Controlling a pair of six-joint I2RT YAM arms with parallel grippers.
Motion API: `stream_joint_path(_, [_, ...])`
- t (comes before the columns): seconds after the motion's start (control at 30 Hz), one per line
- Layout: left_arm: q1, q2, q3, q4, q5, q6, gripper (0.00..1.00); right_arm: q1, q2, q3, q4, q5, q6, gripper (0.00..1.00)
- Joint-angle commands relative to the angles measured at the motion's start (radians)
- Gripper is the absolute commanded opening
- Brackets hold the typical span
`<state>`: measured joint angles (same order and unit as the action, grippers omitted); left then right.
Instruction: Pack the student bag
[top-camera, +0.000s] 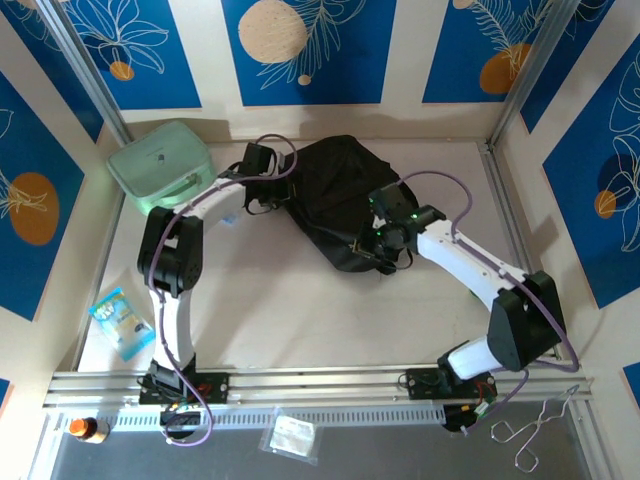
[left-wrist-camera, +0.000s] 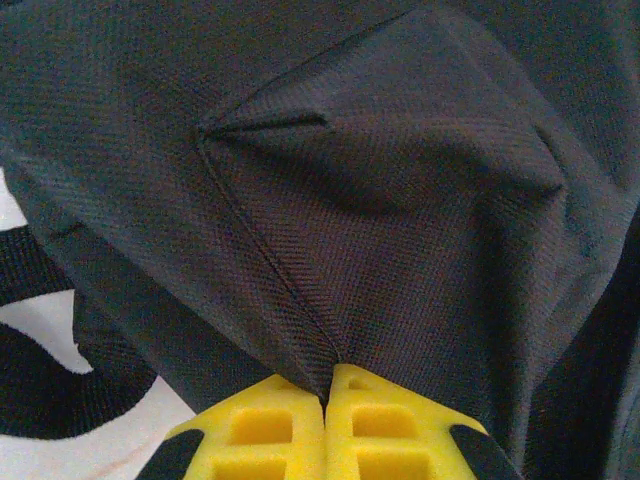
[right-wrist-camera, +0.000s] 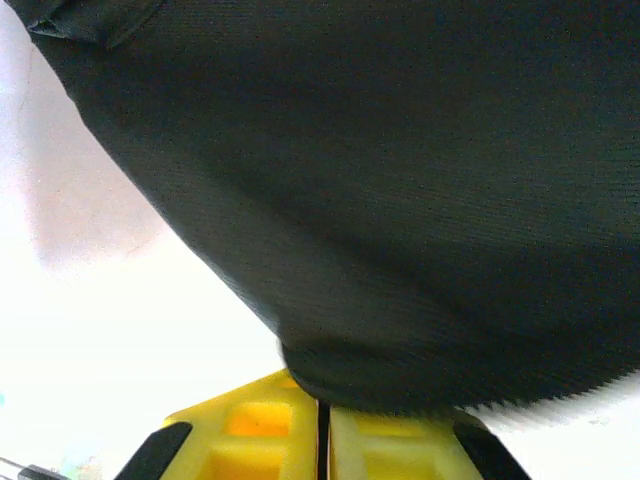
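Observation:
The student bag (top-camera: 335, 195), a black soft fabric backpack, lies slumped at the middle of the table. My left gripper (top-camera: 272, 190) is at its left edge. In the left wrist view the yellow fingers (left-wrist-camera: 270, 430) are shut on a fold of the bag (left-wrist-camera: 400, 200) along a stitched seam, drawing the cloth into a peak. My right gripper (top-camera: 374, 250) is at the bag's near right edge. There the yellow fingers (right-wrist-camera: 250, 440) stand almost together with the bag's dark fabric (right-wrist-camera: 400, 200) bunched over their tips.
A mint-green hard case (top-camera: 160, 165) sits at the back left, close to the left arm. A blue packet (top-camera: 122, 320) lies at the near left. A black strap (left-wrist-camera: 40, 400) trails on the white table (top-camera: 290, 300). Metal tongs (top-camera: 535, 432) and a clear sachet (top-camera: 293, 437) lie beyond the front rail.

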<state>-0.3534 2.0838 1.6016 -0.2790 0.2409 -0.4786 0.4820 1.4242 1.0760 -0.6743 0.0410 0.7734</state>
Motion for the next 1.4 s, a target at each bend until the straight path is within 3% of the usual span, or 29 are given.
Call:
stream_joint_path(0.0, [0.026, 0.050, 0.045, -0.001, -0.078, 0.043, 0.00, -0.048, -0.063, -0.052, 0.015, -0.103, -0.039, 0.06])
stream_joint_path(0.2, [0.027, 0.064, 0.059, 0.023, -0.033, 0.032, 0.00, -0.043, -0.026, -0.045, 0.034, -0.129, -0.074, 0.00])
stream_joint_path(0.43, [0.028, 0.060, 0.071, -0.014, -0.070, 0.050, 0.00, -0.025, -0.063, -0.068, 0.005, 0.075, -0.066, 0.00])
stream_joint_path(0.63, [0.028, 0.087, 0.097, -0.025, -0.086, 0.045, 0.00, -0.079, -0.161, -0.152, 0.014, 0.134, 0.003, 0.00])
stream_joint_path(0.8, [0.028, 0.098, 0.116, -0.042, -0.090, 0.033, 0.00, -0.075, -0.153, -0.159, 0.072, 0.032, -0.029, 0.00])
stream_joint_path(0.93, [0.028, 0.044, 0.090, -0.105, -0.162, 0.002, 0.40, -0.043, -0.093, -0.110, 0.107, -0.027, -0.064, 0.00])
stream_joint_path(1.0, [0.028, -0.018, 0.035, -0.123, -0.197, -0.025, 0.51, -0.027, -0.068, -0.073, 0.112, -0.027, -0.080, 0.00])
stream_joint_path(1.2, [0.011, -0.239, -0.201, -0.091, -0.128, -0.196, 0.60, 0.004, 0.013, 0.029, 0.136, -0.066, -0.126, 0.00])
stream_joint_path(1.37, [-0.068, -0.365, -0.392, 0.034, -0.008, -0.413, 0.64, 0.023, 0.060, 0.070, 0.150, -0.086, -0.136, 0.00])
